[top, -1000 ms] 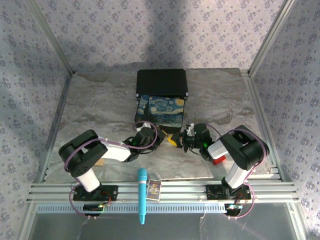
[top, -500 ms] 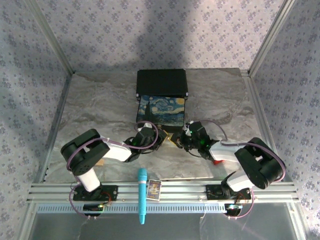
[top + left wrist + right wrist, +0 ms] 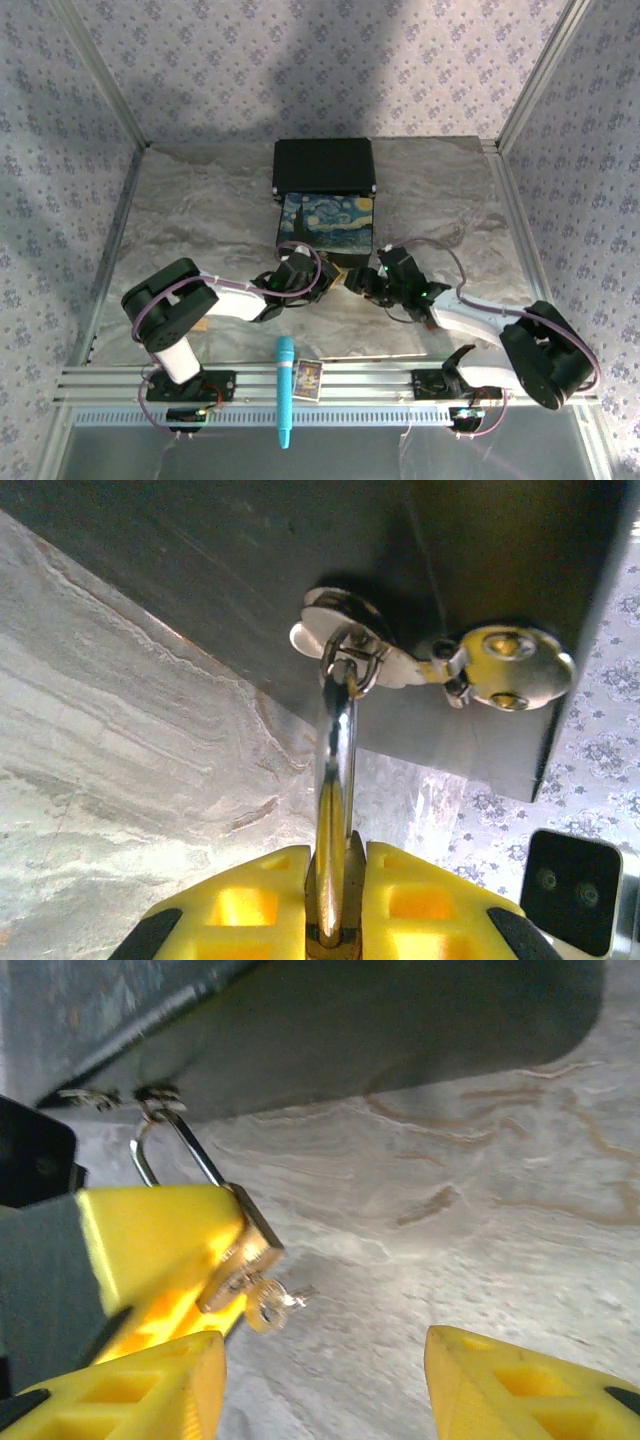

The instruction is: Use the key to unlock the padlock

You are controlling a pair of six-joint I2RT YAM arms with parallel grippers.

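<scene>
Right arm (image 3: 480, 318) has stretched out low, and its elbow has swung to the right. The right gripper (image 3: 330, 1380) hangs wide open beside the padlock (image 3: 243, 1250). The left gripper (image 3: 335, 880) squeezes the padlock, which hangs from the painted box (image 3: 328, 222). The key (image 3: 268, 1305) sits in the lock. The shackle looks shut, so I think the turning is left.

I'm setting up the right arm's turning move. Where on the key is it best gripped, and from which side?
Grip the key by its round head, the part that sticks out of the padlock at the end opposite the shackle. The left tool clamps the padlock's body, so the open right tool should probably come straight at that free end, closing across the flat head.
</scene>
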